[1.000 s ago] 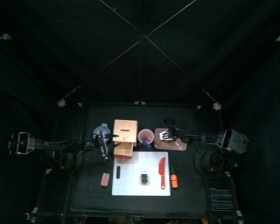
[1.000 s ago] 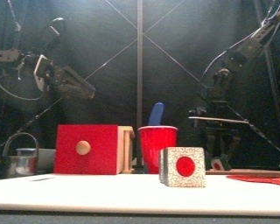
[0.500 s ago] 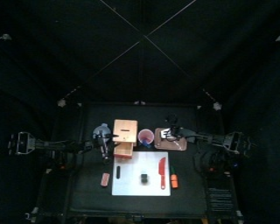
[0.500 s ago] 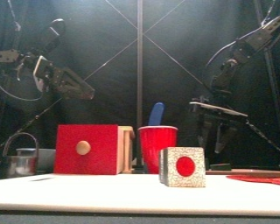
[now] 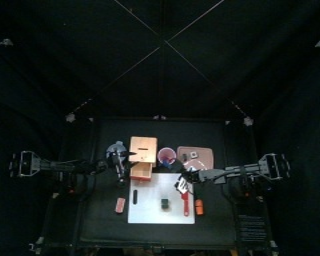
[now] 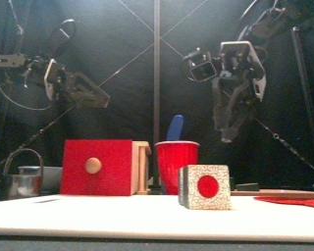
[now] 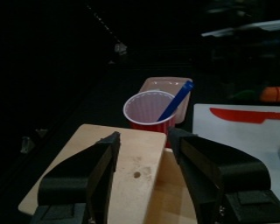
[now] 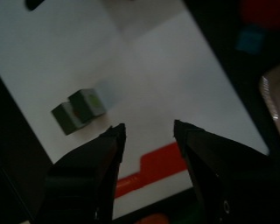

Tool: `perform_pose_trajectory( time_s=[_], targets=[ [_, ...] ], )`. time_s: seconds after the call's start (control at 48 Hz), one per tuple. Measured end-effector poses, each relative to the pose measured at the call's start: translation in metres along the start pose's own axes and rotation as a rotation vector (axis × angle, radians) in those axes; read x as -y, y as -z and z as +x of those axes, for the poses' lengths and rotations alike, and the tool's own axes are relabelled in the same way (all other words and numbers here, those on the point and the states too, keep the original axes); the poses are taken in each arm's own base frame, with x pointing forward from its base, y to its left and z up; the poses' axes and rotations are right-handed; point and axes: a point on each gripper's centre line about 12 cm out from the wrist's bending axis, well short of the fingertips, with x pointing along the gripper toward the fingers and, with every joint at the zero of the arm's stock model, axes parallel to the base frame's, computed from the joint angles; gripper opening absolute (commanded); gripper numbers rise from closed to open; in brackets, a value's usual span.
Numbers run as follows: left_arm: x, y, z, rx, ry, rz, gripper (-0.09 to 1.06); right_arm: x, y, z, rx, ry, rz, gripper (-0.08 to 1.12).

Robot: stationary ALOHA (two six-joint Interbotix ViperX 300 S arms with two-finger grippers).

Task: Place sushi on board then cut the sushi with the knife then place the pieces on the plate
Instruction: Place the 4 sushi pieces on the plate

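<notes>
My left hand (image 7: 143, 137) is hanging released above the pale wooden box with a red drawer front (image 7: 136, 175), idle. The dark green toy sushi block with a red centre (image 8: 78, 111) is sitting on the white cutting board (image 8: 154, 70), so I'm judging the move to the plate is still under way. My right hand (image 8: 149, 127) is hovering over the board, spread wide and empty. Next it needs lowering onto the sushi on the board.
</notes>
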Motion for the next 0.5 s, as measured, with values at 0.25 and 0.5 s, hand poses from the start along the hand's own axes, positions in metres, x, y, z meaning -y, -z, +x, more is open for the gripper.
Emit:
perform_pose_trajectory(
  time_s=[0.25,0.5],
  targets=[
    [-0.005,0.006,-0.002,-0.026,-0.042,-0.054,0.84,-0.029,-0.016,0.034,-0.063,-0.058,-0.236,0.84],
    [-0.005,0.008,-0.003,-0.034,-0.043,-0.055,0.84,-0.030,-0.015,0.057,-0.120,-0.056,-0.269,0.84]
  ],
)
